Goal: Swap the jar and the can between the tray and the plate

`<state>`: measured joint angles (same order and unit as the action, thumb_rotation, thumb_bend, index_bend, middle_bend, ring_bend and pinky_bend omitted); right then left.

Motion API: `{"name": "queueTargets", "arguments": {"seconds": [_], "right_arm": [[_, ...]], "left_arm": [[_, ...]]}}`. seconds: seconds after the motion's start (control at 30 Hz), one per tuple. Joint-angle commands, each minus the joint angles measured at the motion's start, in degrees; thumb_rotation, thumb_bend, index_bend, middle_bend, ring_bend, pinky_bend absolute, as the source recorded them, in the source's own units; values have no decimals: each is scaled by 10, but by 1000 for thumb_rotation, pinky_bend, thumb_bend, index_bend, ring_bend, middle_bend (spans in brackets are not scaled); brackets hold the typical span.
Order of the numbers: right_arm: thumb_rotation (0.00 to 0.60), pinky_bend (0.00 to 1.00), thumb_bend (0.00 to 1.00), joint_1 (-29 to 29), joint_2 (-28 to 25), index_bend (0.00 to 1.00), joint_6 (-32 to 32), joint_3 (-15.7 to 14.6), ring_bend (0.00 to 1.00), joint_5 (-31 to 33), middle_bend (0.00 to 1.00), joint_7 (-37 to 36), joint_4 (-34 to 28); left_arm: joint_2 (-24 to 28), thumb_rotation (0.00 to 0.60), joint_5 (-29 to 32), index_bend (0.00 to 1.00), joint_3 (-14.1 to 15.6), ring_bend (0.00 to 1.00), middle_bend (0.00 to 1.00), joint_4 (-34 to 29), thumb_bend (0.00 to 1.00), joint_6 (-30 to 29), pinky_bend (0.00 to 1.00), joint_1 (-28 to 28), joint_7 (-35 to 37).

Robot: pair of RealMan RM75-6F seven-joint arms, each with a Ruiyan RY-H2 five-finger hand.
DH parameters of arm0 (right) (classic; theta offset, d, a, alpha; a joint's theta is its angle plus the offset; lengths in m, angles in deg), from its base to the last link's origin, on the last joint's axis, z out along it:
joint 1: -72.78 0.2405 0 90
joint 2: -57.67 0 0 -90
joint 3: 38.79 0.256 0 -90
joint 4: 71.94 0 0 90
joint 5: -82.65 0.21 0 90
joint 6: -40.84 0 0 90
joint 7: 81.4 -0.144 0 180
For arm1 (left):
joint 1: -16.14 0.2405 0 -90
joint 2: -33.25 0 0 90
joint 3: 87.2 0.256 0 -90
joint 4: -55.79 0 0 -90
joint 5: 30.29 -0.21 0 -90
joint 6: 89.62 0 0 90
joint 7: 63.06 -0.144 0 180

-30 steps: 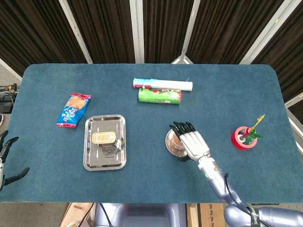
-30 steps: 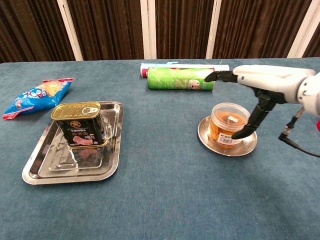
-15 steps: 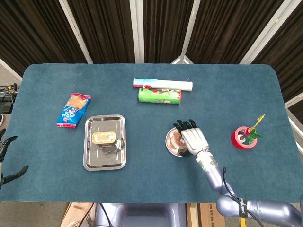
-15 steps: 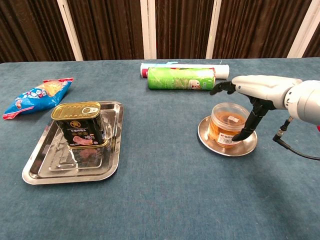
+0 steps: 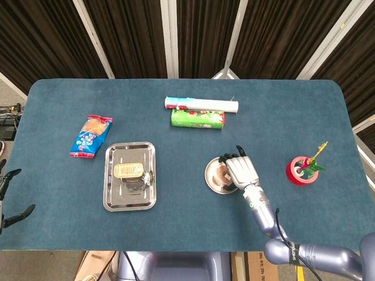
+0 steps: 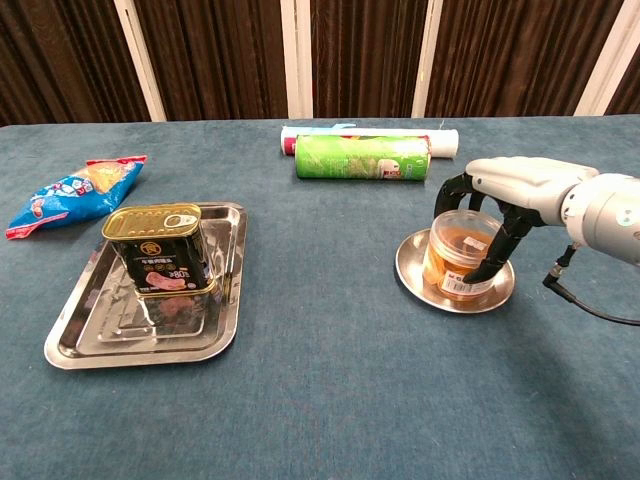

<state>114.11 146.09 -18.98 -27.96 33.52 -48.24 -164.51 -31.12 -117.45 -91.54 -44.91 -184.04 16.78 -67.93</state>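
Now, left to right across the table:

Left hand (image 5: 10, 199): at 8 o'clock off the table edge, idle; fingers spread, holding nothing. Only the head view shows it.

Tray (image 6: 85, 335): at 8 o'clock on the cloth. Unchanged over the last second.

Can (image 6: 160, 248): upright in the tray, toward its far end; untouched, not shifted.

Plate (image 6: 415, 281): at 4 o'clock from table centre, steady under its load.

Jar (image 6: 457, 259): upright on the plate, amber contents showing through the clear wall. It has shifted slightly right on the plate; not lifted.

Change: a second ago the right hand was flat and extended above the jar, fingertips reaching past it toward 12 o'clock. Since then the fingers have curled down and the hand has drawn back, so that it now cages the jar.

Right hand (image 6: 505, 190): palm at the jar's right side. Fingers (image 6: 448, 192) drape the far side; the thumb runs down the near right wall. They close around the jar; firm contact cannot be confirmed from either view.

Arm: forearm comes in from 4 o'clock, low over the cloth, wrist roughly level.

Meaning: judged as the grasp stage of the first half of the swap. Nothing has been exchanged yet.
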Motion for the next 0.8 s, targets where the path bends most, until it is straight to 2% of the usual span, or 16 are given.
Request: {"name": "queueTargets", "arguments": {"seconds": [0.03,0.2,0.4,0.6,0.8], "right_arm": [[600,82,0,0,8,409,-7,1,388,-11,371,-11,10],[600,92,0,0,13,428,-20,4,422,-33,397,-20,16],[600,93,0,16,3,429,-23,24,422,-34,396,-6,-16],[600,93,0,58,14,429,-13,60,422,9,396,34,-29],[600,93,0,103,56,429,-15,85,422,44,396,60,1]], "left_arm": [[0,600,0,212,0,0,0,-1,136,0,47,0,1],[1,600,0,217,0,0,0,-1,136,1,47,0,3],[2,600,8,217,-2,0,0,-1,136,6,47,-1,5],[3,600,14,218,-8,0,0,5,136,4,47,-2,8],[4,600,23,218,-13,0,0,9,137,2,47,-1,7]]}}
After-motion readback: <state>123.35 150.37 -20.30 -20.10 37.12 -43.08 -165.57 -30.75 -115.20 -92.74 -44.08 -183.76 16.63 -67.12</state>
